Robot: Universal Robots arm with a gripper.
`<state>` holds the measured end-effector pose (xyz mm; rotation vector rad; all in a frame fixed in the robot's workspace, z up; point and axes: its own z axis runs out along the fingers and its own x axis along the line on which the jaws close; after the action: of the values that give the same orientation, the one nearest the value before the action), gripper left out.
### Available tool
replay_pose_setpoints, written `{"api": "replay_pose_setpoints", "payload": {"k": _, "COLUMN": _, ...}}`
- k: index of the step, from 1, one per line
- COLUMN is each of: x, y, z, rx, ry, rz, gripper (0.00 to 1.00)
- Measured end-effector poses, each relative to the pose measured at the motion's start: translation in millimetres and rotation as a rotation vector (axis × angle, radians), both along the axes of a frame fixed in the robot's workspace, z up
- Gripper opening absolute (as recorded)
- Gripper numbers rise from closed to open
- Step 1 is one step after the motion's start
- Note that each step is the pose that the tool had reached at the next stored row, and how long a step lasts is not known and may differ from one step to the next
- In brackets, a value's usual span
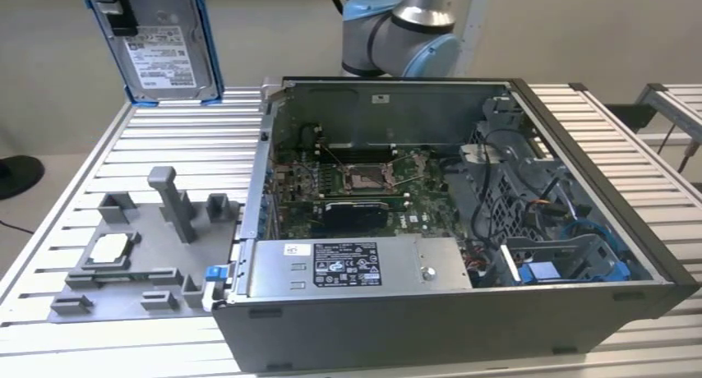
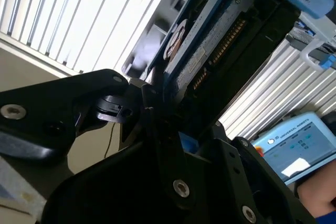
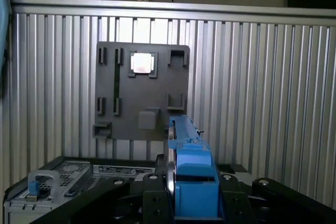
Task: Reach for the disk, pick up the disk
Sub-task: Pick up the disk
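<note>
The disk (image 1: 167,49), a silver-grey hard drive with a white label and blue rails, hangs upright in the air above the table's far corner at the exterior view's left. My gripper (image 1: 115,4) is shut on its upper end. In the first wrist view the disk (image 3: 190,156) shows edge-on, blue rail facing the camera, between the black fingers (image 3: 153,203) of the gripper (image 3: 191,198). In the second wrist view the disk (image 2: 220,40) runs away from the gripper (image 2: 168,114), its connector edge showing.
An open computer case (image 1: 658,263) takes up the table's middle and right in the exterior view. A grey fixture plate (image 1: 110,230) with posts and a small square chip (image 1: 110,248) lies on the ribbed table (image 1: 187,140) below the disk. The arm's base (image 1: 400,33) stands behind the case.
</note>
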<state>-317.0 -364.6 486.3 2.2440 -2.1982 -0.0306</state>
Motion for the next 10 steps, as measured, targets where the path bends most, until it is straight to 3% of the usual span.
{"api": "replay_pose_setpoints", "payload": {"k": 10, "x": 23.0, "y": 0.0, "z": -0.3, "rx": 0.0000, "ry": -0.0068, "rz": 0.007, "gripper": 0.00}}
